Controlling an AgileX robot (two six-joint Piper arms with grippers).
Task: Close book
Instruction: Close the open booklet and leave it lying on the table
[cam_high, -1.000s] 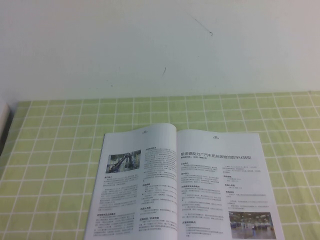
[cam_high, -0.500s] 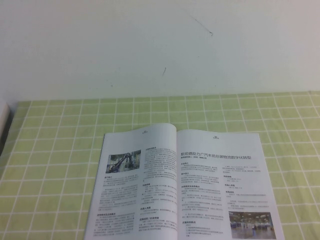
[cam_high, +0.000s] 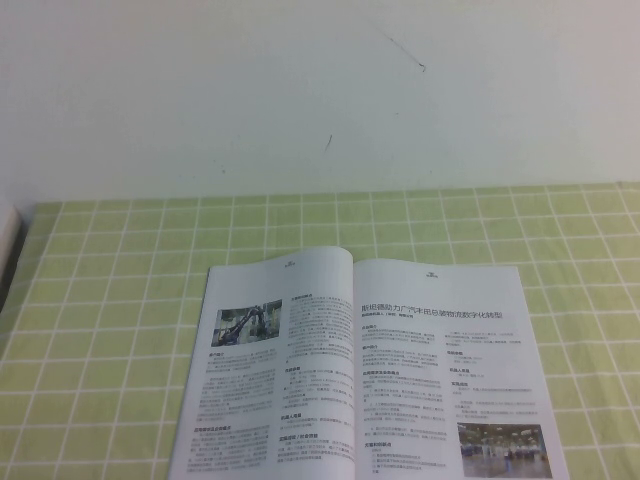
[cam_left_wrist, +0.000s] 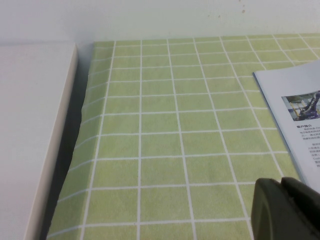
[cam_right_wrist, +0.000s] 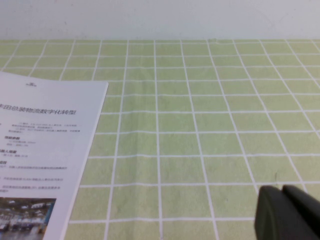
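An open book (cam_high: 360, 370) lies flat on the green checked tablecloth (cam_high: 120, 300), both white printed pages facing up, spine running toward me. Neither arm shows in the high view. In the left wrist view my left gripper (cam_left_wrist: 281, 186) hovers over the cloth just left of the book's left page (cam_left_wrist: 295, 115), its dark fingers pressed together, holding nothing. In the right wrist view my right gripper (cam_right_wrist: 281, 191) hangs over bare cloth to the right of the right page (cam_right_wrist: 40, 150), fingers together, empty.
A white board or box edge (cam_left_wrist: 30, 130) lies along the table's left side, also glimpsed as a white edge (cam_high: 6, 240) in the high view. A white wall (cam_high: 320, 90) rises behind the table's far edge.
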